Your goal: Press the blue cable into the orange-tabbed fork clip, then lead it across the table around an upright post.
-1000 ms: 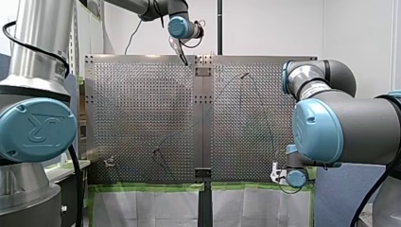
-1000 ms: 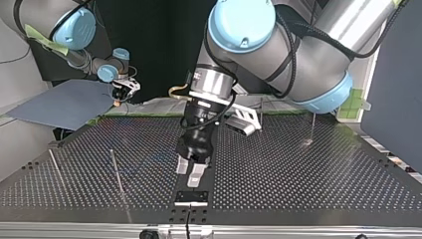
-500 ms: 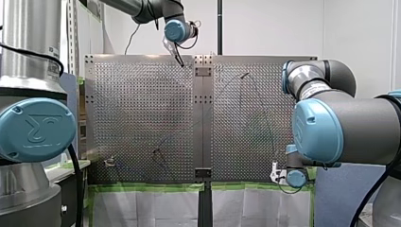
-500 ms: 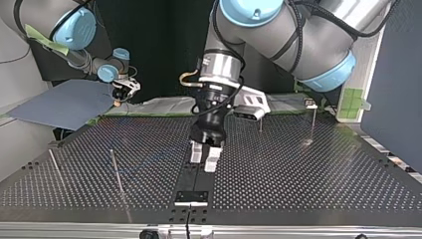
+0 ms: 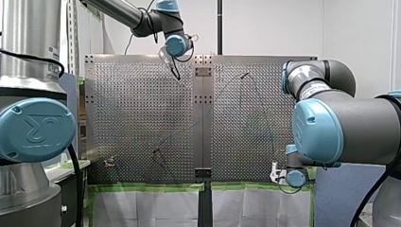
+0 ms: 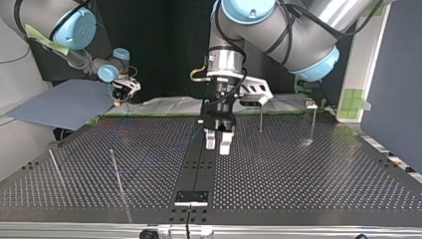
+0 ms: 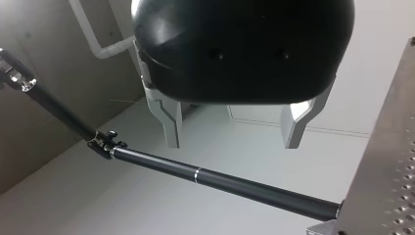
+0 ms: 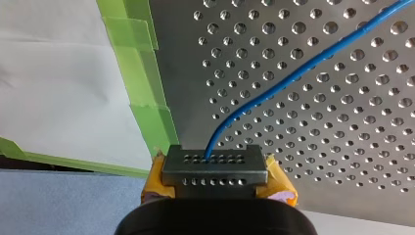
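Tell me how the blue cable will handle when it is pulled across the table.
Probably floppy: the blue cable bends in a loose curve over the table. Likely light, being thin. It may slide easily on the perforated metal.

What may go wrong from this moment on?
My left gripper hangs open and empty over the table, near a thin post; a sideways move might knock it. My right gripper pinches the blue cable at the table's edge; a hard pull might slip it out.
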Motion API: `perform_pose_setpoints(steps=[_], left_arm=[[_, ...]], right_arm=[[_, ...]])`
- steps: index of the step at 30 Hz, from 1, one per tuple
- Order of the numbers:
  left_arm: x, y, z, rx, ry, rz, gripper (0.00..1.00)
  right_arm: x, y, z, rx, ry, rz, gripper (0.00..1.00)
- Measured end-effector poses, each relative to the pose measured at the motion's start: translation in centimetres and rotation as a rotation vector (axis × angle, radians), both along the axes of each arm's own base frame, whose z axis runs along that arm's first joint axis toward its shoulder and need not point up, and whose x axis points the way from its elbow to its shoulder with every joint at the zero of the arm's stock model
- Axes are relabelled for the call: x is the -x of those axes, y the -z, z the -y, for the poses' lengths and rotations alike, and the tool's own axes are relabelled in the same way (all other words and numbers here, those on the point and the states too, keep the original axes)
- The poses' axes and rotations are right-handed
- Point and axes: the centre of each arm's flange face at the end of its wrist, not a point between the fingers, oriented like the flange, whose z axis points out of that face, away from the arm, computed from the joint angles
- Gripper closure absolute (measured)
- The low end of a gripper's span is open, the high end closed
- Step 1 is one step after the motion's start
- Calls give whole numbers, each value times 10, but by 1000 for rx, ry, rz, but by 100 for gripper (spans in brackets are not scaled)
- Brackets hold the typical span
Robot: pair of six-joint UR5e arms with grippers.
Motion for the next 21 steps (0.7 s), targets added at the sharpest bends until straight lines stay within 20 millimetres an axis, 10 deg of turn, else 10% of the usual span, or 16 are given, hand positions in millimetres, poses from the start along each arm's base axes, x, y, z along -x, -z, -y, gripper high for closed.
perform_pose_setpoints(steps=[21], left_arm=[[14,76,-10,-1,1,0,0]], right_arm=[[-2,0,-1,0,-10,2,100]])
